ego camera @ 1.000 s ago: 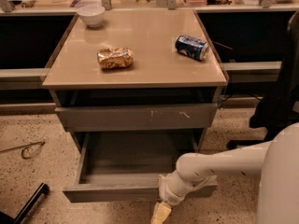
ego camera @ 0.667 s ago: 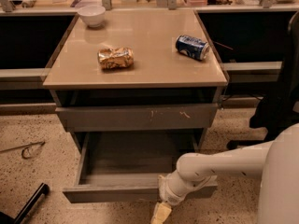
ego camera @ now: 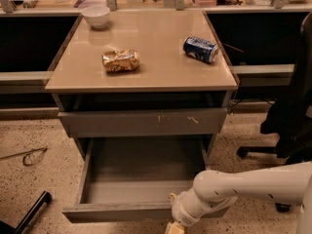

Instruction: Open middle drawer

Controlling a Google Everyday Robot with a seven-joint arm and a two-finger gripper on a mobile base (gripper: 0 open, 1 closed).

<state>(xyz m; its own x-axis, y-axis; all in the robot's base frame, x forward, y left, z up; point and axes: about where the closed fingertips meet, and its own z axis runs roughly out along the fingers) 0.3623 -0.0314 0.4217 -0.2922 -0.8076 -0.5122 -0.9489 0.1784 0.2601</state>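
The white arm (ego camera: 253,184) reaches left, low. Its gripper (ego camera: 174,226) sits against the open middle drawer (ego camera: 117,211) front. I cannot tell whether it grips.

We have only one view. It looks from high in front of the cabinet (ego camera: 156,48), facing down at its top and into the open drawer (ego camera: 141,172), fairly near. The gripper (ego camera: 174,226) is at the lower edge.

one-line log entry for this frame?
state: middle drawer pulled out | gripper: low at drawer front, right of centre | arm: reaching in from right
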